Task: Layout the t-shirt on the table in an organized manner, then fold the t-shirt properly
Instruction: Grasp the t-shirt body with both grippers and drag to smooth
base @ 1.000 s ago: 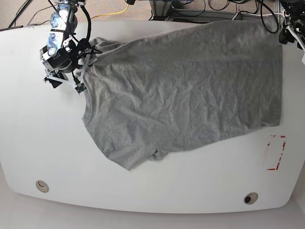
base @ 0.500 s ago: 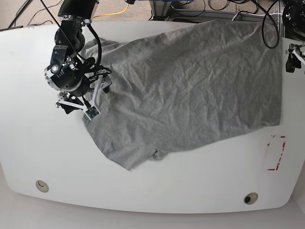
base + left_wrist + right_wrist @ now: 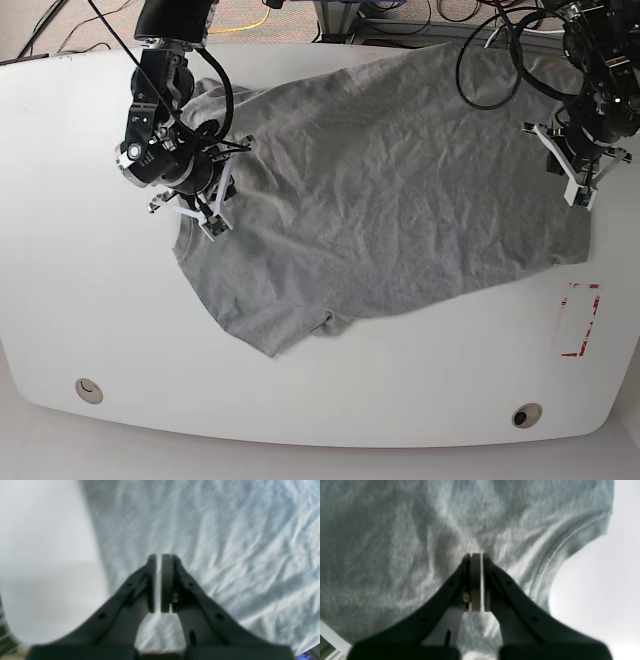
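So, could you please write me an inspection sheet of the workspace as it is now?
Surface: white table, two round holes, red tape mark at one edge.
Job's things: grey t-shirt spread out, wrinkled, one sleeve tucked under.
Clutter: nothing seen.
Grippers: left gripper above the shirt's hem side, jaws shut, empty; right gripper above the collar side, jaws shut, empty.
Cables: black cables loop over the shirt.
Surroundings: more cables on the floor behind.

Beyond my bench's far edge: tan carpeted floor (image 3: 250, 10). Yellow cable (image 3: 245, 24) snakes across it, black cables (image 3: 440, 12) bunched nearby. Metal frame legs (image 3: 335, 18) at top centre. Light even, soft, no hard shadows.
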### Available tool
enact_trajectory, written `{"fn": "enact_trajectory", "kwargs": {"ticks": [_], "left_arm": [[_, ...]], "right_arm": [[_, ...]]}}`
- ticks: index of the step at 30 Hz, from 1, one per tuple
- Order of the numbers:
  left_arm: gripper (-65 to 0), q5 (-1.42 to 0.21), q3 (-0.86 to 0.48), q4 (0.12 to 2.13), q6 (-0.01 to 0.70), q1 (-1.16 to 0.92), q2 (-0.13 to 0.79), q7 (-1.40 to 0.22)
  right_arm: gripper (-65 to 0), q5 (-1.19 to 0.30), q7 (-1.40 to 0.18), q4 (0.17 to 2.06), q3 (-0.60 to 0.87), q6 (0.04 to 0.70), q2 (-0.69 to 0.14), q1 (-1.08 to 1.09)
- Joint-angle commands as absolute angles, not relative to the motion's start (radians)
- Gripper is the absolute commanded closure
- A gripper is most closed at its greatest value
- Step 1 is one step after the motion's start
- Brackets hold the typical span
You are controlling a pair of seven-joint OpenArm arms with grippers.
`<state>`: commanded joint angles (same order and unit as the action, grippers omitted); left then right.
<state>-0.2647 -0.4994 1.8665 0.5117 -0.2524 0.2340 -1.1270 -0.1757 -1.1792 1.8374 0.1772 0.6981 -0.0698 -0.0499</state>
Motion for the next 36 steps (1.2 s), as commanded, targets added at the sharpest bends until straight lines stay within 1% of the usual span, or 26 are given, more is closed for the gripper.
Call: {"fn": "enact_trajectory", "kwargs": {"ticks": [8, 12, 14, 17, 21, 24, 26, 28, 32, 36], "left_arm": [[0.0, -0.255, -0.496, 1.65, 0.512, -0.243, 0.234, -1.061], [0.0, -0.252, -0.478, 1.58, 0.512, -0.193, 0.236, -1.058], [0.0, -0.251, -0.452, 1.524, 0.512, -0.163, 0.255, -1.058], [0.0, -0.251, -0.414, 1.461, 0.512, -0.113, 0.265, -1.049], [0.0, -0.251, -0.371, 1.382, 0.512, -0.053, 0.285, -0.989], [0.0, -0.249, -0.328, 1.308, 0.51, 0.007, 0.292, -0.937], [0.0, -0.251, -0.311, 1.259, 0.51, 0.047, 0.308, -0.929], [0.0, -0.251, -0.306, 1.218, 0.51, 0.088, 0.311, -0.928], [0.0, -0.251, -0.306, 1.155, 0.51, 0.17, 0.314, -0.926], [0.0, -0.251, -0.306, 1.135, 0.51, 0.211, 0.332, -0.926]], "right_arm": [[-0.5, -0.176, -1.081, 1.73, 0.177, 0.698, -0.073, -0.102], [-0.5, -0.174, -1.05, 1.673, 0.179, 0.698, -0.077, -0.094], [-0.5, -0.174, -1.047, 1.649, 0.179, 0.698, -0.096, -0.088], [-0.5, -0.174, -1.03, 1.607, 0.179, 0.698, -0.101, -0.05], [-0.6, -0.174, -0.969, 1.517, 0.179, 0.698, -0.124, 0.005], [-0.6, -0.174, -0.917, 1.412, 0.177, 0.698, -0.137, 0.068], [-0.6, -0.174, -0.897, 1.351, 0.177, 0.698, -0.151, 0.11], [-0.6, -0.176, -0.877, 1.3, 0.177, 0.698, -0.166, 0.15], [-0.6, -0.176, -0.809, 1.188, 0.177, 0.698, -0.17, 0.234], [-0.6, -0.174, -0.78, 1.095, 0.177, 0.698, -0.188, 0.305]]}}
